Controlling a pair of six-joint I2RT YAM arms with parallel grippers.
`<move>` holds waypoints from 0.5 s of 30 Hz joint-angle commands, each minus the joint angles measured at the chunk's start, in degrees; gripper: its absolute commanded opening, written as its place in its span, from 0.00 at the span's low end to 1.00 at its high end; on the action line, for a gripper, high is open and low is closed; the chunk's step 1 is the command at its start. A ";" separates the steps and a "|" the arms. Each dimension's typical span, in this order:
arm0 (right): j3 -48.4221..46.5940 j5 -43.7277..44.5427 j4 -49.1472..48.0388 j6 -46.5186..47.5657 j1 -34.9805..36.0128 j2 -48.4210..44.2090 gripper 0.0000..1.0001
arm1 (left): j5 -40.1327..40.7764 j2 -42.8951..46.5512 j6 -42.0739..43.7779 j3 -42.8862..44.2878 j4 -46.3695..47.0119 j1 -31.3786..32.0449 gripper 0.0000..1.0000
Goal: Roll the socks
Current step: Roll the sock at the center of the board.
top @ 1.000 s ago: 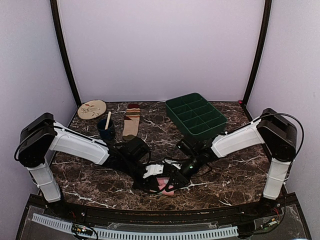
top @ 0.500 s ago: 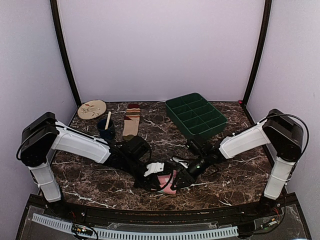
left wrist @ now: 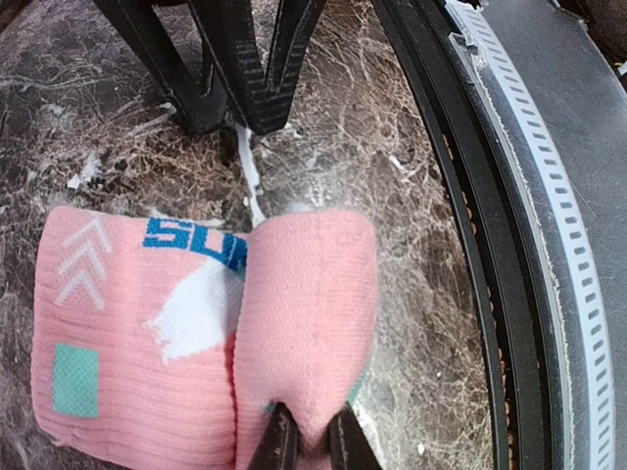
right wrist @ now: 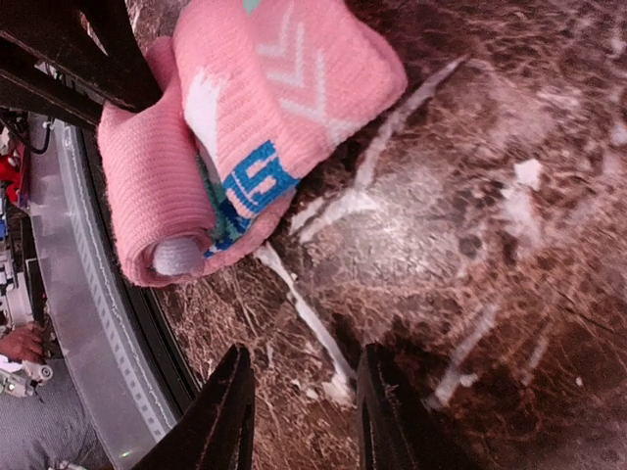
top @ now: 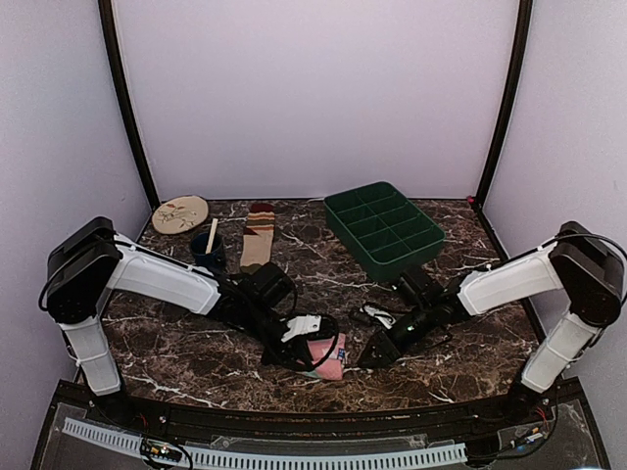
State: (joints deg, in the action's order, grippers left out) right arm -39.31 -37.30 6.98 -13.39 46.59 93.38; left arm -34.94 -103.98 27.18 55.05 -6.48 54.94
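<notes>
The left tool [left wrist: 312, 443] is clamped on the rolled end of the pink sock [left wrist: 147, 333], its fingers pinching the fabric. That sock lies partly rolled on the desk [top: 186, 357] at 6 o'clock, close to the near edge. The right tool [right wrist: 306, 411] sits at 3 o'clock of the pink sock, near it but not touching, its fingers apart with only bare marble between them. The tan striped sock [top: 259, 237] lies flat toward 11 o'clock, beside a dark cup [top: 208, 255]. A green tray [top: 384, 227] sits at 1 o'clock.
</notes>
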 commanded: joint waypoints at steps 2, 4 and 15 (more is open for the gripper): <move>1.99 12.04 1.21 -2.54 -0.12 -8.39 0.33 | -2.21 -5.31 -0.65 2.50 -9.96 -0.86 0.00; 2.71 16.36 1.80 -2.82 0.69 -11.30 0.33 | -3.58 -6.75 -0.59 4.18 -11.43 -0.96 0.00; 2.90 43.92 4.33 -5.01 19.24 -19.90 0.33 | -11.83 -12.20 -1.34 11.22 -16.44 -2.96 0.00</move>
State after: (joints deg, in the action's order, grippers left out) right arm -36.49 -7.33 10.37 -16.99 58.81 74.78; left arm -46.11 -113.10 26.46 65.95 -16.21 52.47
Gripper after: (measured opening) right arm 0.331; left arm 0.108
